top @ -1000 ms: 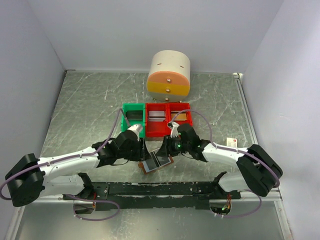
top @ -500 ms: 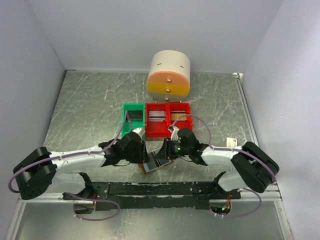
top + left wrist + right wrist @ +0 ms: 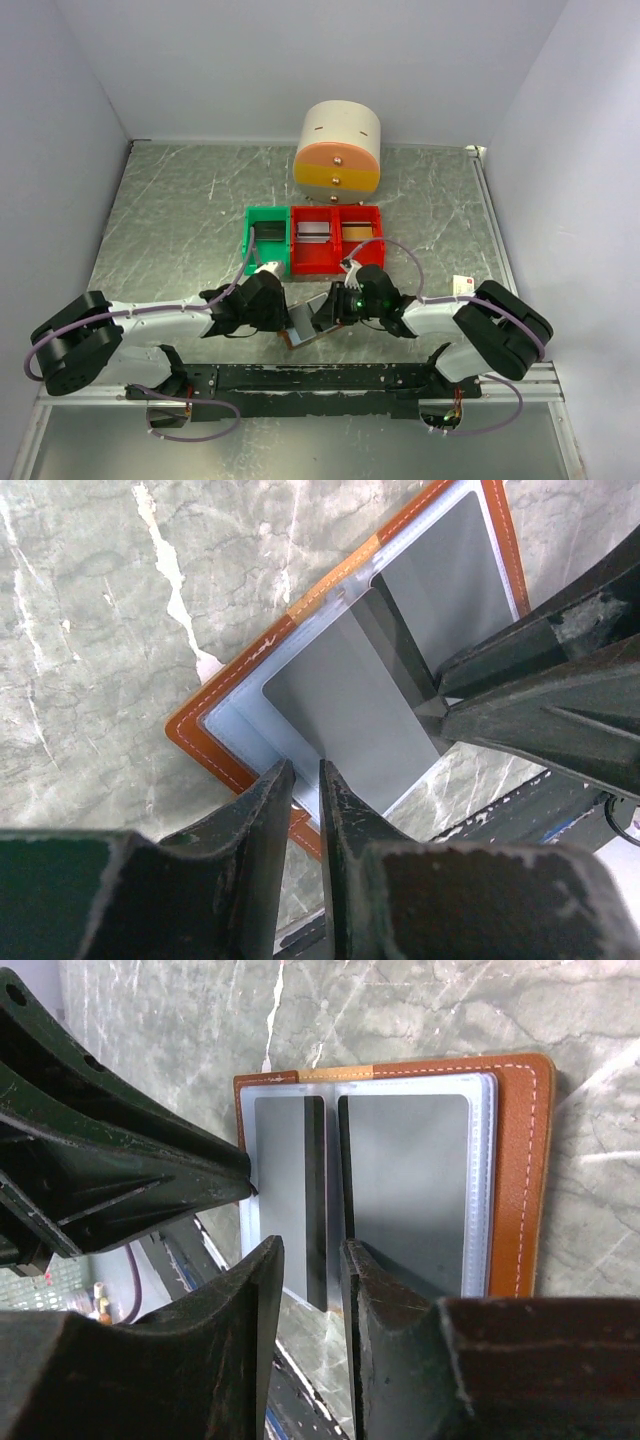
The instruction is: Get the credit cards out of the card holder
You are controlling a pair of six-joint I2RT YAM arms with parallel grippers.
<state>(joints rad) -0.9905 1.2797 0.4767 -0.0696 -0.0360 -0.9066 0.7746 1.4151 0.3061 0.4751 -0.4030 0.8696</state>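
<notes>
L gripper (image 3: 305, 770) narrowed, at card holder (image 3: 240, 715) edge

The card holder (image 3: 303, 330) lies open on the table (image 3: 170, 220), close to the near edge. The left gripper (image 3: 305, 770) is on its left and the right gripper (image 3: 312, 1250) is on its right. The credit cards (image 3: 405, 1185) sit in its panels. Behind it stands a row of three bins (image 3: 290, 240), and behind those a drawer unit (image 3: 340, 148). A small box (image 3: 462, 284) lies at the far right.
</notes>
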